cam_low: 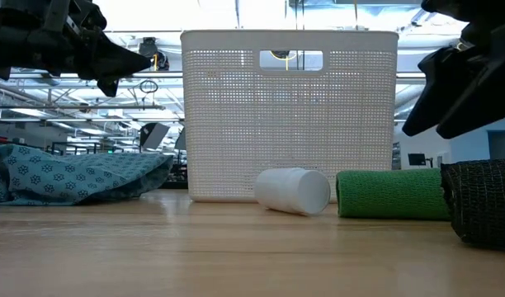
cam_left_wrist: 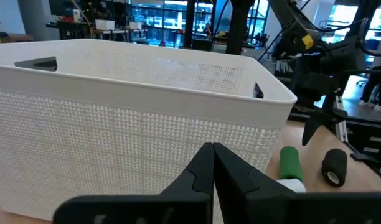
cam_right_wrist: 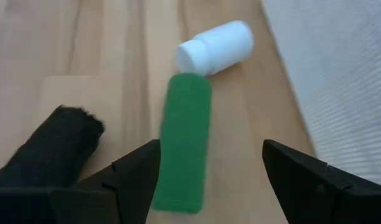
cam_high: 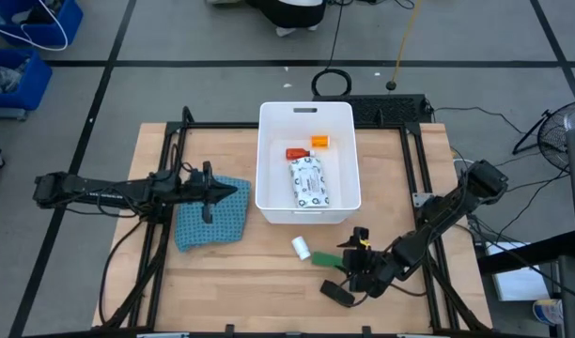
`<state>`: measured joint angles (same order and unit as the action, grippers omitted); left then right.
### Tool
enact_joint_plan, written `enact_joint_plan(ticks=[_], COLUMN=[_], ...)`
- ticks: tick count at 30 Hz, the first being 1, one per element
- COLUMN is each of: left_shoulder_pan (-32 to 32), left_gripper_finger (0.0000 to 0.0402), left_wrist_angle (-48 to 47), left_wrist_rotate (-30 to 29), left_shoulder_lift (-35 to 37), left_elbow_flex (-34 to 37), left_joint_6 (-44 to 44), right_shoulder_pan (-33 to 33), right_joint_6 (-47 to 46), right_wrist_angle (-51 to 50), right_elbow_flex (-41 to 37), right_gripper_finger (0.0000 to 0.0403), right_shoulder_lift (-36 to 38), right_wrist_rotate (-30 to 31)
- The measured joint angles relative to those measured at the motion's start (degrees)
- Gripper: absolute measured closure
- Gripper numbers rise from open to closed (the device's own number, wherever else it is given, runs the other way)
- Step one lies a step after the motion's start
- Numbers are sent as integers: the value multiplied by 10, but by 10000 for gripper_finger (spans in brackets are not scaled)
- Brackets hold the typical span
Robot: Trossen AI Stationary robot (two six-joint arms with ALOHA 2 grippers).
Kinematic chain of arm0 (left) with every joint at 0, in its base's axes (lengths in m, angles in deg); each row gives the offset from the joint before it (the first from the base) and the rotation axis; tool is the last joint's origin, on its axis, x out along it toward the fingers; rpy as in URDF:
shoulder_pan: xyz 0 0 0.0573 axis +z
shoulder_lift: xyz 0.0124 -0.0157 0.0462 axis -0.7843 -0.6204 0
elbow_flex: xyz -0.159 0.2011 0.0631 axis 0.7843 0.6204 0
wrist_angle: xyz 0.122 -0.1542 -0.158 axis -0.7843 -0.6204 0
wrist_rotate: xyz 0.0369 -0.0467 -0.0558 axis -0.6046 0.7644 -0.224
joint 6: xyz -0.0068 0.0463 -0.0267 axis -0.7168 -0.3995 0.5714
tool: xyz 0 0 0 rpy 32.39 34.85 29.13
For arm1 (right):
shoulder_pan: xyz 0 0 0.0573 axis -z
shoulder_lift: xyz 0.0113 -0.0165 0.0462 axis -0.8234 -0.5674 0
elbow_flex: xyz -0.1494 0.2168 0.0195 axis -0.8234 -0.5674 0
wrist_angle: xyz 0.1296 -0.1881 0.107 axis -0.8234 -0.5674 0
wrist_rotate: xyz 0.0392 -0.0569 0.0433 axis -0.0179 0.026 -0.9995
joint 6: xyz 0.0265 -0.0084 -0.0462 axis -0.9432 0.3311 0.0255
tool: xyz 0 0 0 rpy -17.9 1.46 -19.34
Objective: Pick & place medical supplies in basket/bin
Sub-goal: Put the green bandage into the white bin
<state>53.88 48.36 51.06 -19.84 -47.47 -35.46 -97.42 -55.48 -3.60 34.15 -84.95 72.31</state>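
Note:
The white bin [cam_high: 267, 160] stands mid-table and holds the white printed packet [cam_high: 309, 183], the red bottle [cam_high: 295, 153] and the orange bottle [cam_high: 319, 142]. In front of its near wall, the white bottle [cam_high: 301, 247], green block [cam_high: 329, 260] and black block [cam_high: 337, 292] lie on their sides on the wood. My right gripper [cam_right_wrist: 209, 180] is open and hovers over the green block [cam_right_wrist: 185, 140], a finger to either side of it, touching nothing. My left gripper [cam_left_wrist: 212, 165] is shut, raised above the blue-teal cloth [cam_high: 210, 222] left of the bin, pointing at the bin's wall [cam_left_wrist: 116, 124].
The blue-teal cloth [cam_low: 71, 177] lies crumpled left of the bin [cam_low: 290, 115]. The white bottle [cam_low: 294, 190] lies close to the bin's near wall, with the green block [cam_low: 391, 194] beside it and the black block [cam_low: 481, 202] nearest the table's near edge. Bare wood spans the near left part.

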Motion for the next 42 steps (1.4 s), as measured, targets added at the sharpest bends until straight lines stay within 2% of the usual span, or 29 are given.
enact_joint_plan(ticks=[4,11,18,24,29,37,39,42], left_shoulder_pan=[0,0,0,0,0,0,0,0], left_gripper_finger=[392,392,392,392,392,392,392,392], left_wrist_angle=[0,-1,-2,-2,-2,-7,-13,-21], left_wrist_rotate=[0,0,0,0,0,0,0,0], left_shoulder_lift=[0,0,-1,-1,-1,-1,-1,-1], left_elbow_flex=[0,0,0,0,0,0,0,0], left_joint_6=[0,2,2,0,0,0,0,-1], right_shoulder_pan=[0,1,18,22,22,26,26,20], right_joint_6=[-4,-5,-33,3,16,41,72,117], right_wrist_angle=[13,185,203,232,242,245,256,260], right_elbow_flex=[-3,-84,-105,-105,-105,-105,-105,-105], right_gripper_finger=[128,128,130,144,197,336,355,361], right_shoulder_lift=[-3,-40,-63,-67,-67,-34,-12,33], right_wrist_rotate=[-2,-4,-35,-35,-36,-36,-36,-35])
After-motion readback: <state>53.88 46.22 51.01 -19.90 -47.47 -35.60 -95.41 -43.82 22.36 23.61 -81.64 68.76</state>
